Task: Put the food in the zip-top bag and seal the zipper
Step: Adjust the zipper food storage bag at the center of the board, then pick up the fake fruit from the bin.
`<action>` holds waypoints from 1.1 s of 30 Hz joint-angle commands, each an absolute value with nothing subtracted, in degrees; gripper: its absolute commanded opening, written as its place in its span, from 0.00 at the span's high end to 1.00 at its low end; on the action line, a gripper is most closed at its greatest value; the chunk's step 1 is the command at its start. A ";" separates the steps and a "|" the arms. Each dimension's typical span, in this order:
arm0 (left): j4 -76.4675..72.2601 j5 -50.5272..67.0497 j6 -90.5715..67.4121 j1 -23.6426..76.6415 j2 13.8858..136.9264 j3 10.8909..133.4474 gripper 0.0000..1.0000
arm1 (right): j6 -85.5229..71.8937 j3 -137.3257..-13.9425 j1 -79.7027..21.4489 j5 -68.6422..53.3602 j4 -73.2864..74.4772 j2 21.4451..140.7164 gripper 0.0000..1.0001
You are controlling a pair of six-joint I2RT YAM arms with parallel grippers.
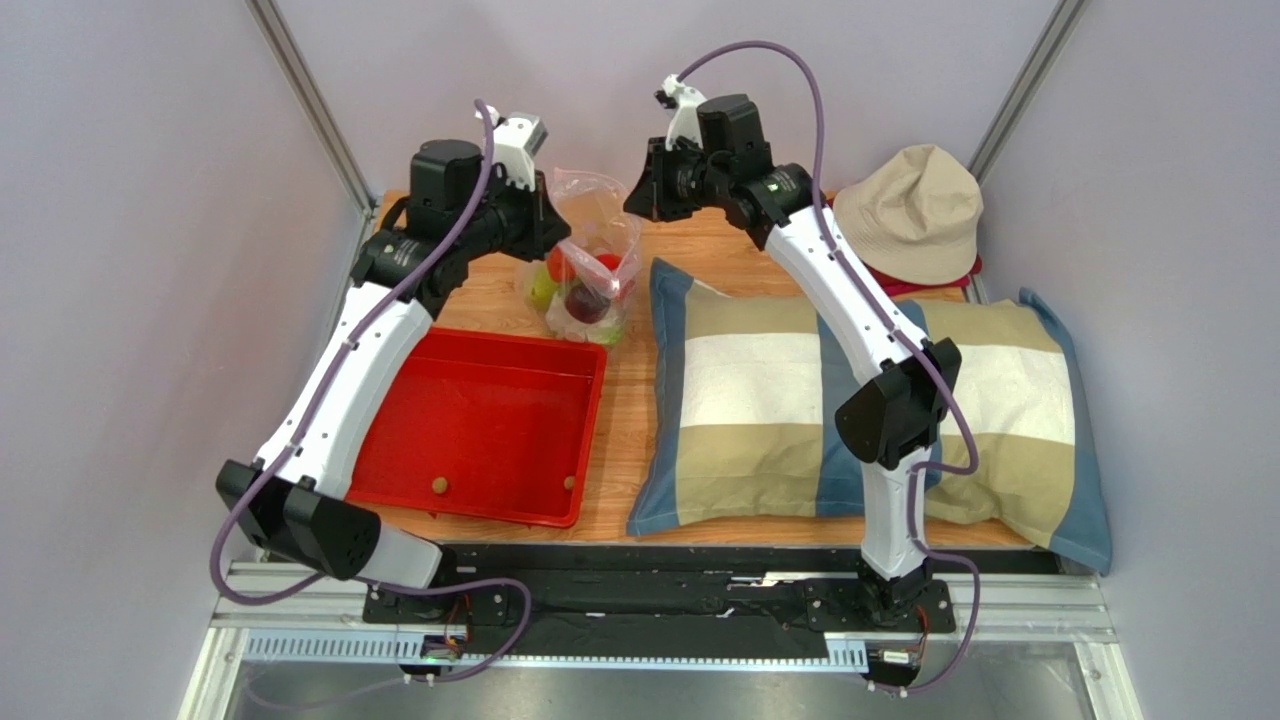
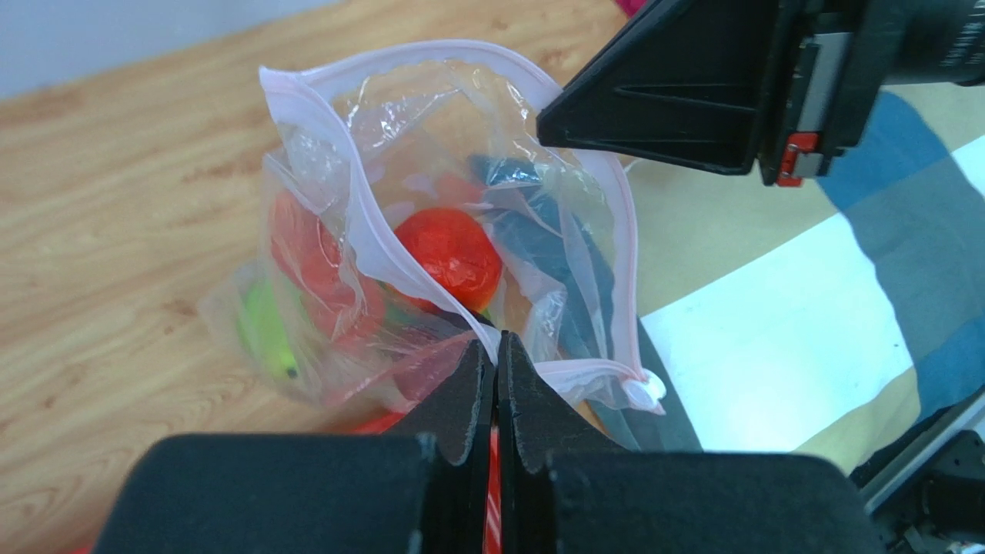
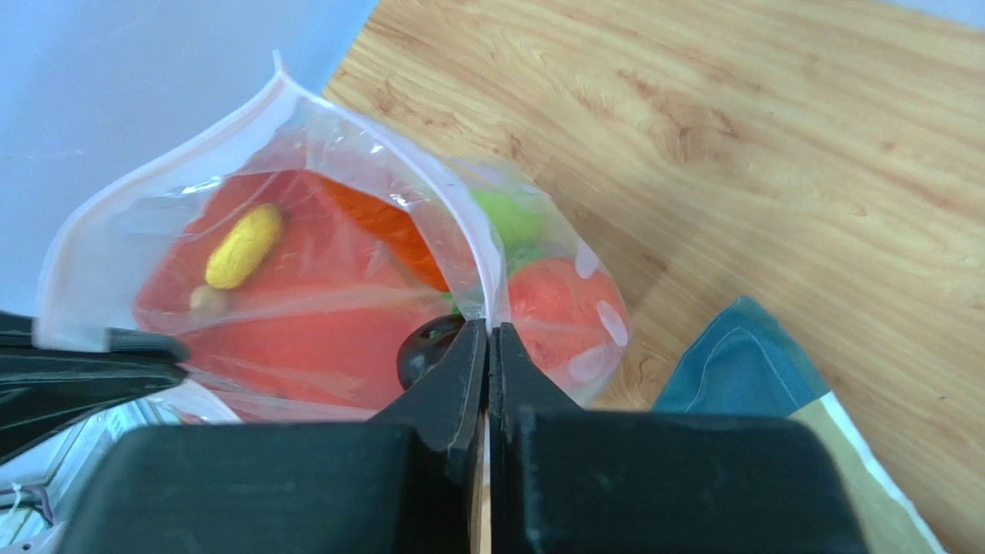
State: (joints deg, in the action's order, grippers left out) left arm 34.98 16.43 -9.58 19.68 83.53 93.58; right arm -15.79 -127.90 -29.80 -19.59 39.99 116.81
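Observation:
The zip-top bag point(image 1: 589, 255) hangs open-mouthed between both grippers at the back of the table, just above the wood. My left gripper point(image 2: 497, 352) is shut on the near part of the zipper point(image 2: 624, 254). My right gripper point(image 3: 488, 335) is shut on the opposite mouth edge and shows as a black wedge point(image 2: 694, 92) in the left wrist view. Inside the bag lie a red-orange fruit point(image 2: 451, 254), a green piece point(image 2: 266, 335), a dark round fruit point(image 3: 426, 346) and an orange carrot point(image 3: 387, 225). A yellow piece point(image 3: 243, 246) shows through the plastic; whether it is inside I cannot tell.
A red tray point(image 1: 496, 405) sits front left with two small pieces point(image 1: 439, 485) near its front wall. A striped pillow point(image 1: 751, 405) fills the right side, right beside the bag. A beige hat point(image 1: 912, 210) lies at the back right.

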 commanded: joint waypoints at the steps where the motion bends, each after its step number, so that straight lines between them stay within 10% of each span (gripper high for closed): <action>1: 30.41 15.91 -8.52 19.25 79.89 95.45 1.00 | -15.12 -128.59 -29.79 -20.39 34.45 111.80 1.00; 5: 33.21 17.92 -10.98 16.79 79.89 94.22 0.80 | -14.77 -126.75 -29.88 -21.45 36.12 113.55 1.00; 9: 38.48 20.21 -10.99 12.05 77.80 94.40 0.26 | -14.15 -124.02 -29.88 -22.76 35.42 114.69 1.00; 12: 42.70 21.88 -5.57 5.38 72.98 91.25 0.11 | -14.24 -124.45 -29.88 -23.64 36.12 116.01 1.00; 22: 63.45 16.97 25.03 -20.81 66.88 75.87 0.09 | -16.17 -127.79 -29.88 -26.19 36.21 116.10 1.00; 33: 53.54 0.09 34.97 -22.94 77.50 62.94 0.14 | -17.05 -130.69 -30.15 -28.04 37.70 116.19 1.00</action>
